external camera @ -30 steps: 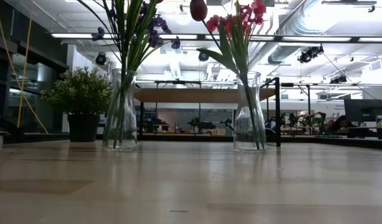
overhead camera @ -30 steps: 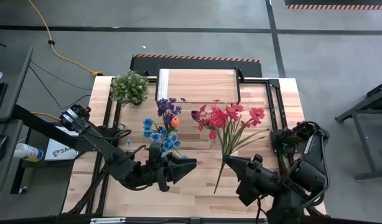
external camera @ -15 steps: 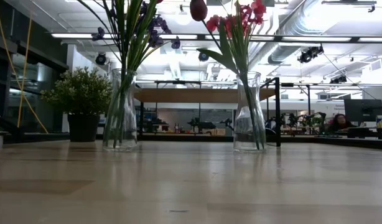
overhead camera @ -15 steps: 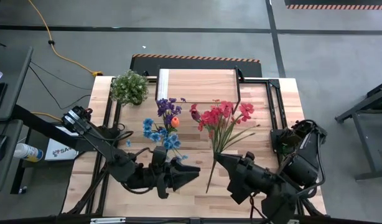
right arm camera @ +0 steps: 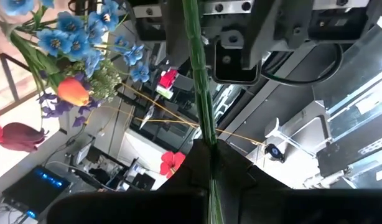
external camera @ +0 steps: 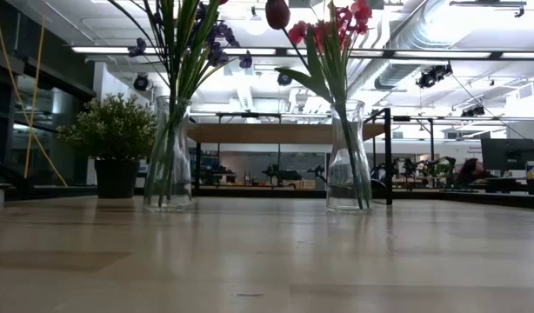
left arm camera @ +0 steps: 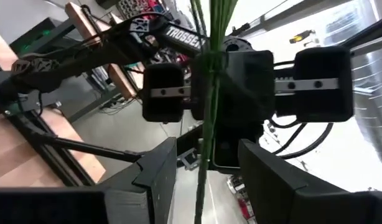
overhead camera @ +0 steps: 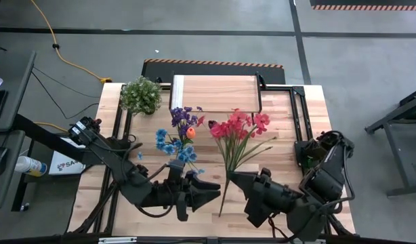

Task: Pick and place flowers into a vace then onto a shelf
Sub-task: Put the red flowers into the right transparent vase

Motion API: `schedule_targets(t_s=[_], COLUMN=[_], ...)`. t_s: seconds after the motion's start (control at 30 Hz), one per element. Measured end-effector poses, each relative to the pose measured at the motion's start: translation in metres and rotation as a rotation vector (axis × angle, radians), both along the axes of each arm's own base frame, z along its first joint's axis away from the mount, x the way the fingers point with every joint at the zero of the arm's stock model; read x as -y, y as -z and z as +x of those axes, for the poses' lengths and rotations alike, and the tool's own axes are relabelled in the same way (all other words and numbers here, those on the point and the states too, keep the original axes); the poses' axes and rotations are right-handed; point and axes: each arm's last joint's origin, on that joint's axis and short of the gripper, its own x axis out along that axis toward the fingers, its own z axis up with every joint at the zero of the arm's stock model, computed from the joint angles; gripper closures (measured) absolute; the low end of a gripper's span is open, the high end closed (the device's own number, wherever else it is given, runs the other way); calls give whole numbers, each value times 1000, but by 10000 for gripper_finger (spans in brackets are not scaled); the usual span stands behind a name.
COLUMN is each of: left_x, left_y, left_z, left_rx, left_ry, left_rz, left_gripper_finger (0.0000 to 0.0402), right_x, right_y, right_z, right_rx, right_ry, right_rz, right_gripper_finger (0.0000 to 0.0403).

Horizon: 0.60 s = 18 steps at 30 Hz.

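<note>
Now keep the right gripper (overhead camera: 230, 178) clamped on the red flowers (overhead camera: 238, 127); guide their stems between the spread fingers of the left gripper (overhead camera: 213, 192).

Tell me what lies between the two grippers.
Only the red flowers' green stems, seen in the high view: the right gripper is shut on them, and the left gripper is open beside them.

Since the earlier pictures, the right tool (overhead camera: 234, 183) has carried the red flowers (overhead camera: 238, 127) leftward across the table (overhead camera: 289, 122), so the stems now lie closer to the left tool (overhead camera: 211, 192). The left tool has shifted toward the table's near edge, its fingers spread as wide as before. The red blooms now sit nearer the blue flowers (overhead camera: 173, 144).
</note>
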Motion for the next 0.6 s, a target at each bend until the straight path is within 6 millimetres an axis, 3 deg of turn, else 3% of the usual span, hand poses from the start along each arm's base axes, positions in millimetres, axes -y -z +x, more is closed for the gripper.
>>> schedule_targets(t_s=[0.6], left_x=[-8], left_y=[8], left_z=[7], left_rx=[-61], left_ry=[-48], left_rz=[-52], left_gripper_finger=[195], right_x=[-13], right_y=[8], right_z=[6], right_rx=[-8], right_ry=[-31], right_rz=[-14], right_gripper_finger=[403])
